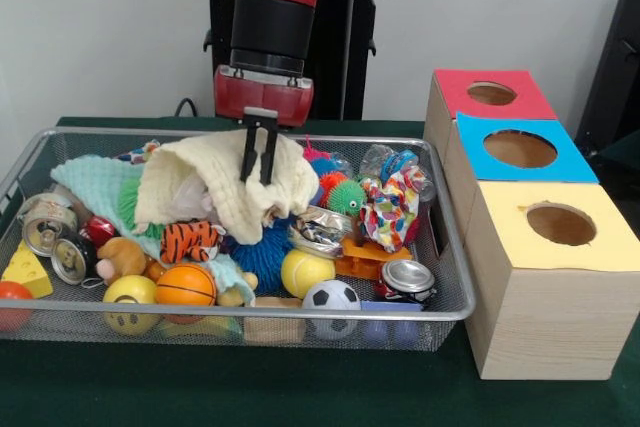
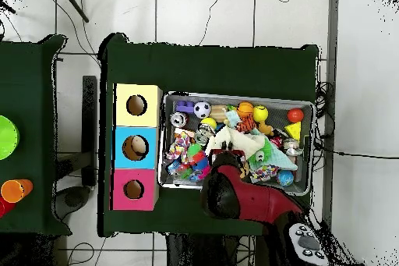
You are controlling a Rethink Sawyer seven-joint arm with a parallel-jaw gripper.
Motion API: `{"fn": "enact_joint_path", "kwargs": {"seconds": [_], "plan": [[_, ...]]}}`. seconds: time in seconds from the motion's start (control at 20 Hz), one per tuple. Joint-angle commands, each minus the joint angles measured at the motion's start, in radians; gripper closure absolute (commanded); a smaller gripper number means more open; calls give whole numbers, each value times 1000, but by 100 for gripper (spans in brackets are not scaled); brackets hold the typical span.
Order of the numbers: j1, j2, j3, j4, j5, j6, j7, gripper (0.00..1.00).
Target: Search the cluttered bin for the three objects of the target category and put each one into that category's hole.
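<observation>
Front view: the red arm's tool [image 1: 260, 155] hangs over a wire mesh bin [image 1: 455, 299] of toys, its narrow black fingers nearly together, pinching a fold of cream cloth [image 1: 215, 192]. Beside the bin stand holed boxes with red [image 1: 492, 94], blue [image 1: 520, 149] and yellow [image 1: 560, 224] tops.

no readable text, labels, brands, numbers or signs anywhere
</observation>
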Motion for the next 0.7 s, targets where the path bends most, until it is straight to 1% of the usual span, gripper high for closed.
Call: {"fn": "enact_joint_path", "kwargs": {"seconds": [0.05, 0.15, 0.25, 0.3, 0.35, 0.4, 0.45, 0.5, 0.55, 0.6, 0.65, 0.7], "plan": [[-16, 51, 27, 22, 46, -47, 239, 100], [-11, 38, 22, 26, 49, -38, 237, 100], [-3, -1, 17, 32, 57, -4, 232, 100], [2, -37, 22, 27, 64, 36, 222, 100], [12, -85, 24, 14, 72, 101, 201, 100], [8, -132, 46, -4, 75, 173, 174, 100], [-7, -169, 80, -21, 66, 223, 144, 100], [-29, -202, 123, -38, 46, 248, 114, 100], [-29, -229, 136, -53, 23, 234, 97, 100], [-20, -253, 135, -67, -6, 196, 88, 100], [-6, -271, 123, -77, -32, 144, 88, 100], [20, -283, 95, -84, -41, 99, 93, 100]]}}
